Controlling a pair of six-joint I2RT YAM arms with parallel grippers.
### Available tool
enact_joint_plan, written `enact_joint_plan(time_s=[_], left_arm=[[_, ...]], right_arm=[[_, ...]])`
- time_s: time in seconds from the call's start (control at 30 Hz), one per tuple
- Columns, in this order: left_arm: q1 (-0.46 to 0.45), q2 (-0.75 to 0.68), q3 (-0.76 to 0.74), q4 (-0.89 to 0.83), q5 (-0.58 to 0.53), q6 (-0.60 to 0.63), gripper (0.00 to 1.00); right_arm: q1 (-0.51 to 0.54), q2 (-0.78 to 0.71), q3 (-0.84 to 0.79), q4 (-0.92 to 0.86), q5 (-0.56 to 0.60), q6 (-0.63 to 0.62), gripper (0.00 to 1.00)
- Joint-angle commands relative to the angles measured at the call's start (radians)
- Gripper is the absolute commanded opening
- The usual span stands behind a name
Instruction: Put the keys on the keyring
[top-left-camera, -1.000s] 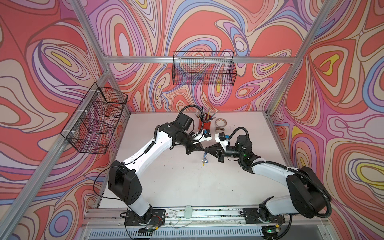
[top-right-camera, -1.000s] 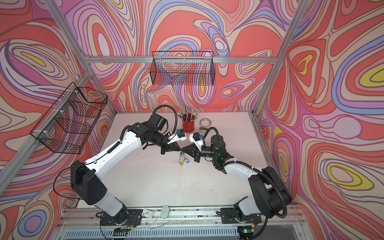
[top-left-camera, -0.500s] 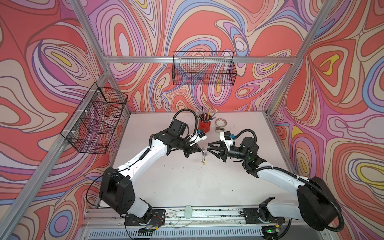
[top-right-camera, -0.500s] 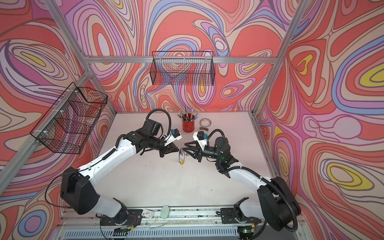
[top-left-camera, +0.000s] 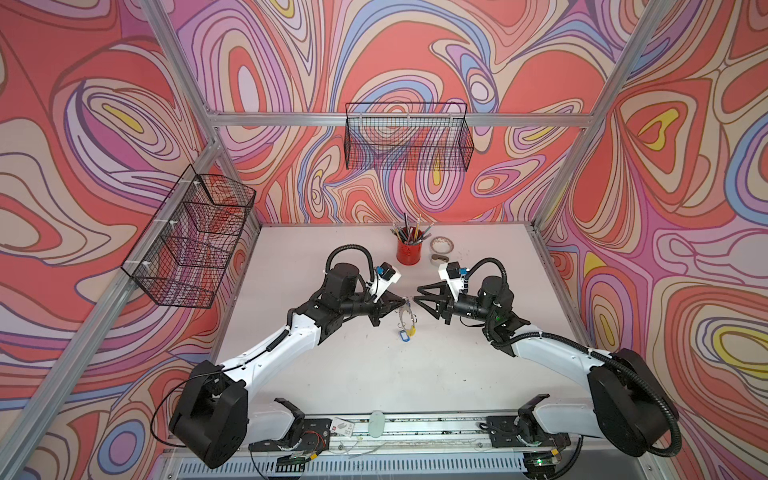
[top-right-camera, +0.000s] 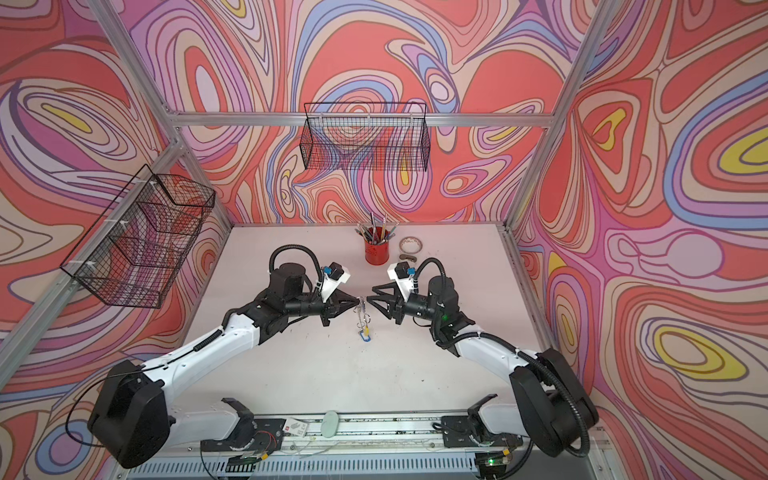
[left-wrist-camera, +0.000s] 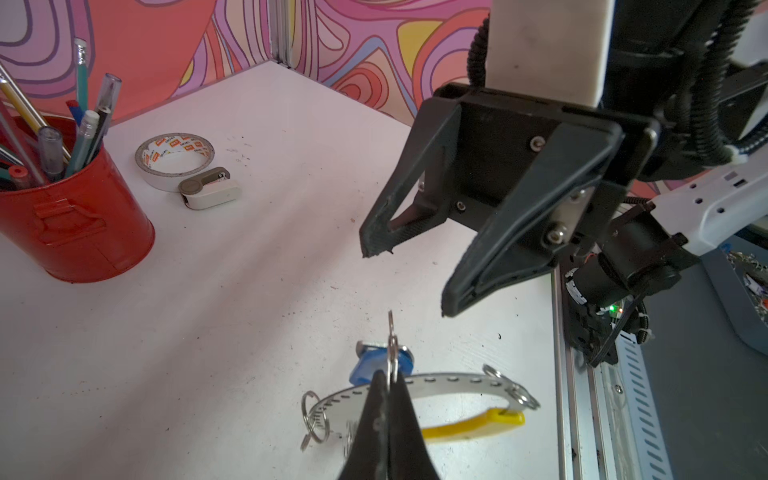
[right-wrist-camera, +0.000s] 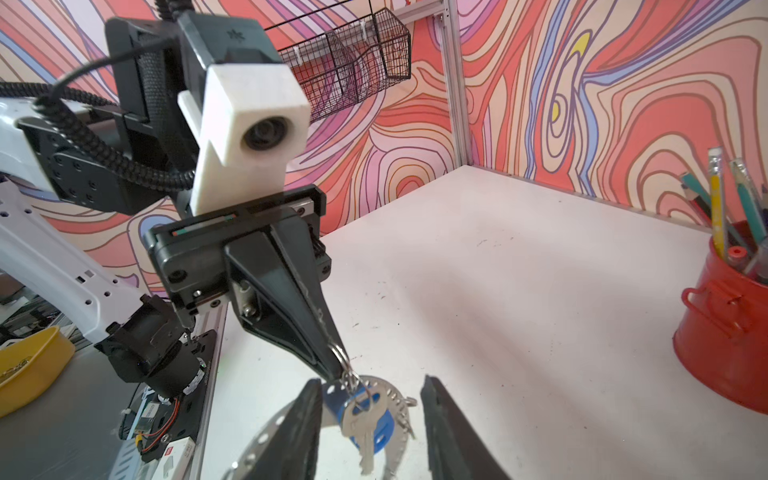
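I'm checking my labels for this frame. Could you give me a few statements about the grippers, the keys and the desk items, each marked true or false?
1. The left gripper is shut on the split ring from which a key hangs. True.
2. The right gripper grips the keyring. False: it is open, holds nothing and is clear of the keyring.
3. The tape roll lies on the table near the red cup. True.
4. The cup is empty. False: pencils and pens stand in it.
5. The keyring has a yellow segment. True.
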Motion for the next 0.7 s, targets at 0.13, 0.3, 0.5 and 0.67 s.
enact_joint_plan(time_s=[0.13, 0.3, 0.5, 0.67], left_arm=[[0.000, -0.023, -0.069, 0.292, 0.060, -0.144, 0.00], [0.000, -0.014, -0.073, 0.320, 0.070, -0.149, 0.00], [0.000, -0.005, -0.068, 0.317, 0.066, -0.139, 0.00], [0.000, 0.000, -0.068, 0.320, 0.044, -0.147, 0.00]], right_arm=[[0.003, 0.029, 0.029, 0.064, -0.055, 0.020, 0.42], [0.003, 0.060, 0.048, 0.068, -0.077, 0.021, 0.36], [0.004, 0.073, 0.059, 0.061, -0.086, 0.027, 0.23], [0.003, 0.079, 0.059, 0.046, -0.095, 0.027, 0.04]])
